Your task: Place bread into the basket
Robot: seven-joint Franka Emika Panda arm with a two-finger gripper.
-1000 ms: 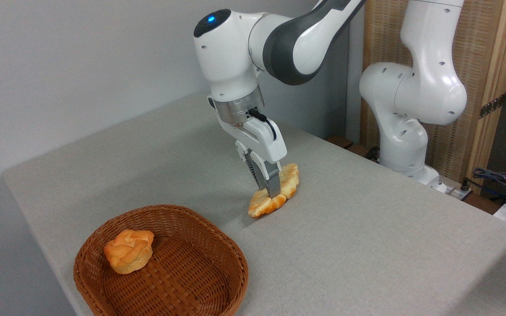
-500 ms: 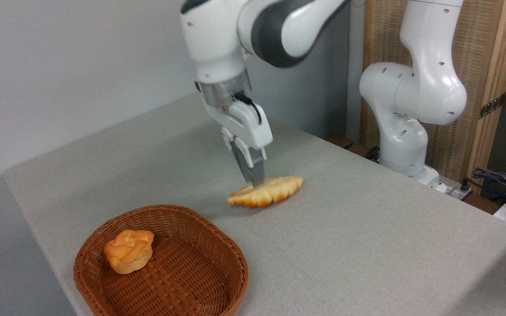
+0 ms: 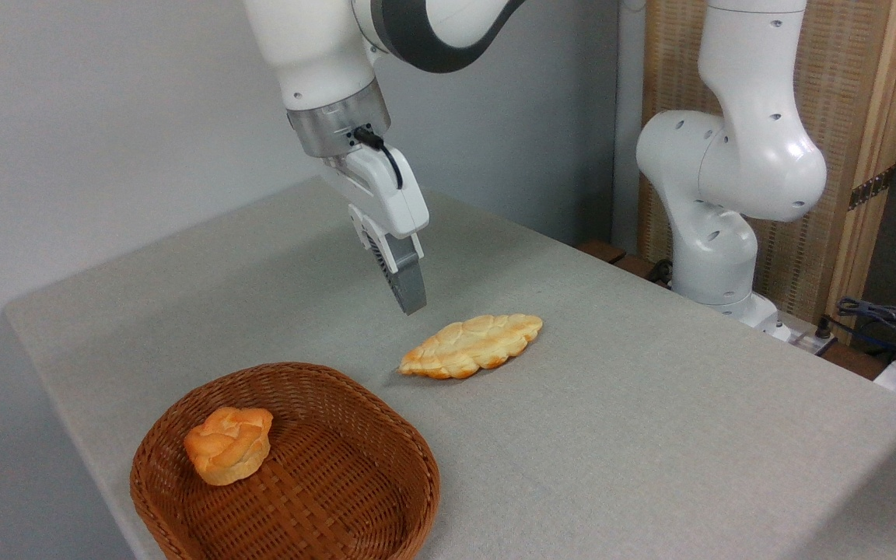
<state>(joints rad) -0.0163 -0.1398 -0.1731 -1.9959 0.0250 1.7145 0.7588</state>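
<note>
The bread (image 3: 471, 346), a long pale golden braided loaf, lies flat on the grey table, to the right of and behind the basket. The brown wicker basket (image 3: 420, 460) stands at the table's front left corner. My gripper (image 3: 411, 305) hangs in the air above and to the left of the loaf, clear of it. Its fingers point down and look shut, with nothing between them.
A small round golden bun (image 3: 229, 445) sits in the left part of the basket. The arm's white base (image 3: 716, 257) stands at the table's far right edge. Cables (image 3: 891, 319) lie off the table at the far right.
A second ago my gripper was down on the loaf, which stood on edge. The loaf has dropped flat onto the table, and the gripper has risen up and to the left, empty.
</note>
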